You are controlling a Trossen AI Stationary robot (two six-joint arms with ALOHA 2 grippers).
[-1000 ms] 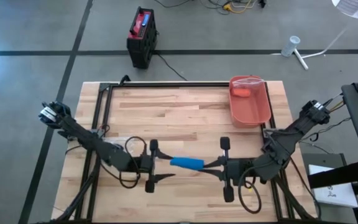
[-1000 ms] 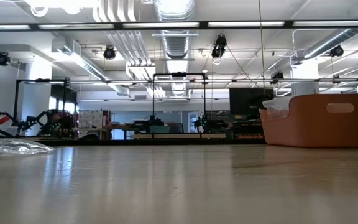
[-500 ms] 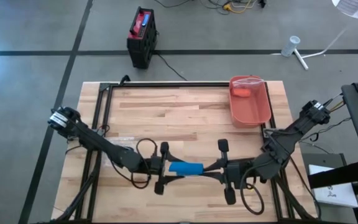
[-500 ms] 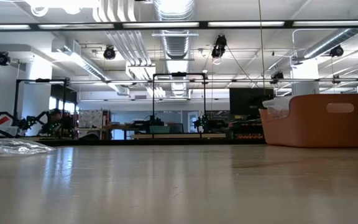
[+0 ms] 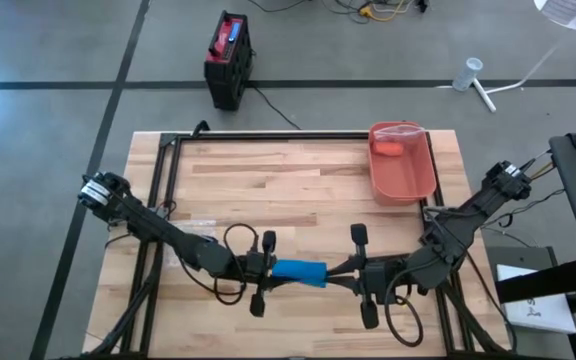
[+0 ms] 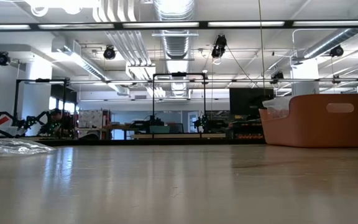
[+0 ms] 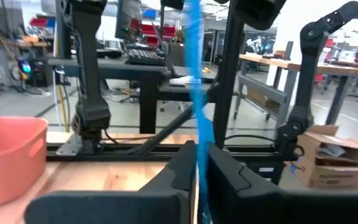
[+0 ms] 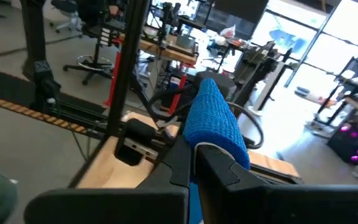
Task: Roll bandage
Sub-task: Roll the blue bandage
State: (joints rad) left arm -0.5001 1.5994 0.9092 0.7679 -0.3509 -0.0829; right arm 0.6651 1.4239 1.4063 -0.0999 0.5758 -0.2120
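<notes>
The blue bandage [image 5: 298, 269] spans the gap between my two grippers over the near middle of the table. My left gripper [image 5: 271, 268] is shut on its left end and my right gripper [image 5: 336, 272] on its right end. In the left wrist view the bandage [image 7: 194, 93] shows edge-on, a thin blue line running away from my left gripper [image 7: 197, 167]. The right wrist view shows its broad textured face [image 8: 216, 118] beyond my right gripper [image 8: 191, 158]. Neither the bandage nor the grippers appear in the low view. My left gripper pinches the bandage's left end [image 7: 197, 152] between its two fingers, coming level from the table's left and pointing along the bandage. The strip stands on edge between the fingers, lifted clear of the table. My right gripper pinches the bandage's right end [image 8: 211, 142] between its two fingers, coming about level from the table's right, along the bandage. The bandage reaches out beyond the fingertips with its broad face toward the camera, clear of the table.
An orange bin [image 5: 408, 172] stands at the far right of the table with an orange thing [image 5: 390, 149] inside; it also shows in the low view [image 6: 319, 121]. A clear plastic bag [image 6: 11, 146] lies toward the left. Bare wood [image 5: 268, 175] lies beyond the grippers.
My left gripper has moved toward the table's right, up to the bandage, and has shut on its left end. The bandage, held by my right gripper, has stayed above the table and has swung a little, from slanted to nearly level.
</notes>
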